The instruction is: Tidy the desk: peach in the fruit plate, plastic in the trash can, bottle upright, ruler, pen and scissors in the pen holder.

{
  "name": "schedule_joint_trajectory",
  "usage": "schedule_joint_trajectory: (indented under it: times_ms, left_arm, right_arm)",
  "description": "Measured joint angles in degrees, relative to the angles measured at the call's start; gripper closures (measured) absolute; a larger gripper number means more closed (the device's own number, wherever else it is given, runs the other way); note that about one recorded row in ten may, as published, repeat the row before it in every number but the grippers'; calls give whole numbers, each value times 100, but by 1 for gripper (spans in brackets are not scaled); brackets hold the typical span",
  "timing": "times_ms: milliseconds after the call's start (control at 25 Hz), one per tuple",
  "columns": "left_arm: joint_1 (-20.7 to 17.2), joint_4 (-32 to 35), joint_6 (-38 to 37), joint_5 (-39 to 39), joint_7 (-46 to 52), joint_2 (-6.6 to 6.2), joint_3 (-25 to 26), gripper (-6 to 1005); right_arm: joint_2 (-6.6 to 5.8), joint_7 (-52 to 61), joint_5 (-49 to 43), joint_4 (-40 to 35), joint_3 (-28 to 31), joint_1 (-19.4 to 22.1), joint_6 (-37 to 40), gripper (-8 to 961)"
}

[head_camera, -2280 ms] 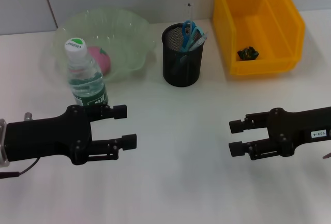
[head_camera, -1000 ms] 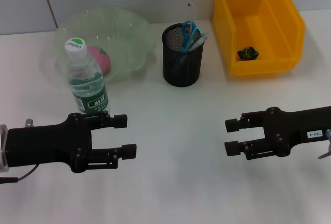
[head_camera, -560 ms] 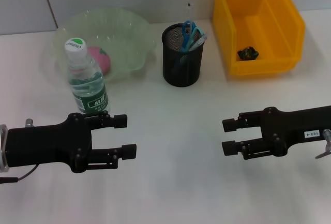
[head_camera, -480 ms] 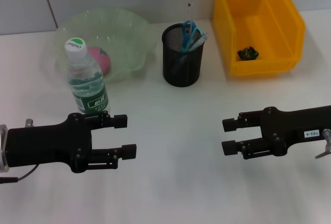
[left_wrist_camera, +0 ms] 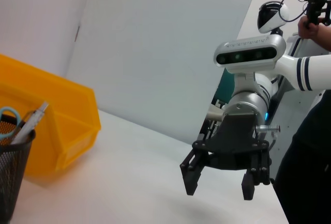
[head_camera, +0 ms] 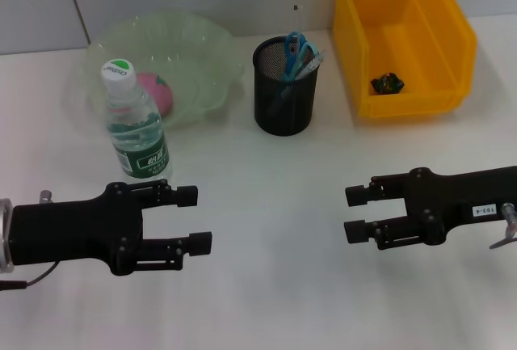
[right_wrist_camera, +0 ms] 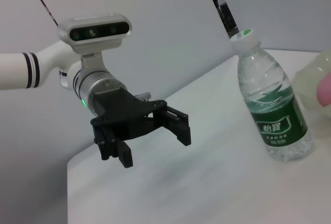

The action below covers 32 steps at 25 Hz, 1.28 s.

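On the white desk (head_camera: pixel 266 172) the bottle (head_camera: pixel 136 124) stands upright just in front of the fruit plate (head_camera: pixel 194 43), and the pink peach (head_camera: pixel 155 91) lies in that plate. The black pen holder (head_camera: pixel 284 95) holds the blue scissors (head_camera: pixel 294 48), a clear ruler (head_camera: pixel 312 61) and a thin pen (head_camera: pixel 296 20). A dark crumpled plastic (head_camera: pixel 387 83) lies in the yellow trash can (head_camera: pixel 436 51). My left gripper (head_camera: pixel 194 219) hovers open and empty in front of the bottle. My right gripper (head_camera: pixel 353 212) is open and empty at the front right.
The right wrist view shows the bottle (right_wrist_camera: pixel 271 105) beside the plate's rim (right_wrist_camera: pixel 310 74), with the left gripper (right_wrist_camera: pixel 154 149) farther off. In the left wrist view the right gripper (left_wrist_camera: pixel 219 189) hangs over bare table beyond the yellow trash can (left_wrist_camera: pixel 57 131) and the pen holder (left_wrist_camera: pixel 13 177).
The left gripper has dipped slightly in front of the bottle. The right gripper has slid slightly to the left. The objects have not moved.
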<state>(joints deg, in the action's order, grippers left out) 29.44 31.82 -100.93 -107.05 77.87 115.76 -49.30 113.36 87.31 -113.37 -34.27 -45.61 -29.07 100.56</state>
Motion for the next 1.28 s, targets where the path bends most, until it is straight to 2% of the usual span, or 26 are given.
schedule_joint_trajectory:
  times_ms: [1280]
  left_arm:
    - [9, 0, 4, -8, -35, 21, 17, 206]
  right_arm:
    - [23, -19, 9, 0, 0, -33, -10, 224]
